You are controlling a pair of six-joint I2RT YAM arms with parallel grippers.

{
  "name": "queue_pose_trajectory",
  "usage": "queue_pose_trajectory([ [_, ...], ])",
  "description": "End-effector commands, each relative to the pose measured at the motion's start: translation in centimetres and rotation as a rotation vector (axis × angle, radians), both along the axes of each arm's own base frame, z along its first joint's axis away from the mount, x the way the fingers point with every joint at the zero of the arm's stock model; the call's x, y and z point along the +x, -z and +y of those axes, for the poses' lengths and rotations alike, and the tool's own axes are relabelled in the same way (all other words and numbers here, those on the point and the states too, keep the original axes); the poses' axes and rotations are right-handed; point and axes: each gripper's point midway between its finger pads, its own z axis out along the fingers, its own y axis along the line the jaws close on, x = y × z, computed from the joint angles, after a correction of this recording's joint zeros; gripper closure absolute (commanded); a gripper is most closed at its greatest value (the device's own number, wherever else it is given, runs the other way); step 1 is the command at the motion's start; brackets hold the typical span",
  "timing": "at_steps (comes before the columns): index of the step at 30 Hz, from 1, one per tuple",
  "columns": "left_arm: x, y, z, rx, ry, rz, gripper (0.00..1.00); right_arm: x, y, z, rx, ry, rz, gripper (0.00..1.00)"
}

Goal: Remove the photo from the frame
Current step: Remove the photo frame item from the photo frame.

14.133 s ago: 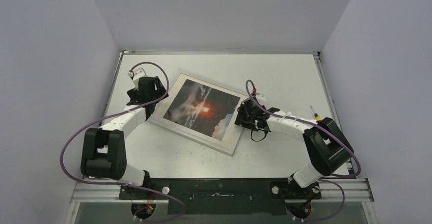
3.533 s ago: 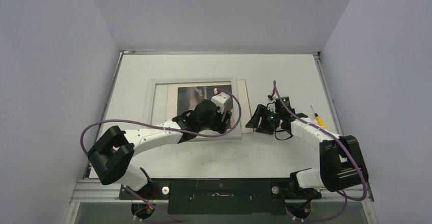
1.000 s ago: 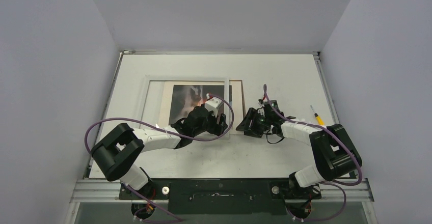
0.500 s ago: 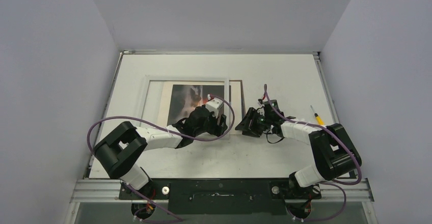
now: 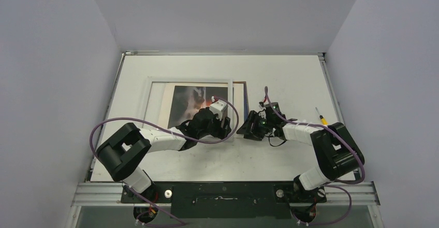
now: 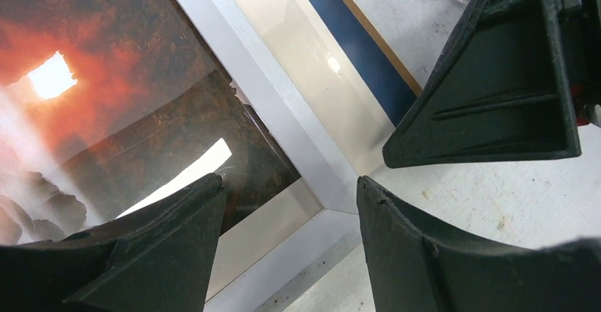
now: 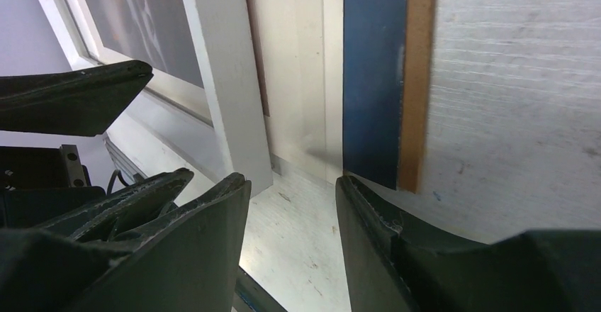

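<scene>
The frame [image 5: 146, 103] lies flat on the table, its white border [image 6: 283, 113] crossing the left wrist view. The photo [image 5: 192, 99], dark clouds with an orange-red glow [image 6: 85, 78], shows inside it behind the glass. My left gripper [image 5: 223, 129] is open and straddles the frame's near right corner [image 6: 333, 198], one finger [image 6: 163, 241] over the glass, the other on the table. My right gripper [image 5: 243, 130] is open just right of that corner, with bare table between its jaws [image 7: 290, 184]. Its right fingertip [image 7: 354, 198] sits at the cream mat's corner.
A cream mat [image 7: 305, 71], a blue sheet [image 7: 372, 71] and a brown backing board [image 7: 418, 78] stick out past the frame's right side [image 5: 245, 96]. A yellow-handled screwdriver [image 5: 322, 118] lies at the right. Both grippers stand close together.
My right gripper has edged left toward the frame's near right corner and its jaws narrowed slightly. The left gripper has moved to the corner.
</scene>
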Motion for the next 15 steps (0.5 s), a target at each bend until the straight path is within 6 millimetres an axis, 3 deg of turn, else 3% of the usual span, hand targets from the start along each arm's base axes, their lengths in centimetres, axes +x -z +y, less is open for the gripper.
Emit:
queue_pose_trajectory([
  [1,1.1,-1.9,-1.3,-0.041,0.005,-0.032,0.34,1.3,-1.0,1.8,0.033,-0.017,-0.064,0.51],
  [8,1.0,-1.8,-1.5,-0.039,0.009,-0.022,0.34,1.1,-1.3,2.8,0.052,-0.037,-0.07,0.51],
  [15,0.9,-2.1,-1.5,-0.051,0.012,-0.026,0.34,2.6,-2.3,0.2,-0.04,0.004,-0.125,0.51],
])
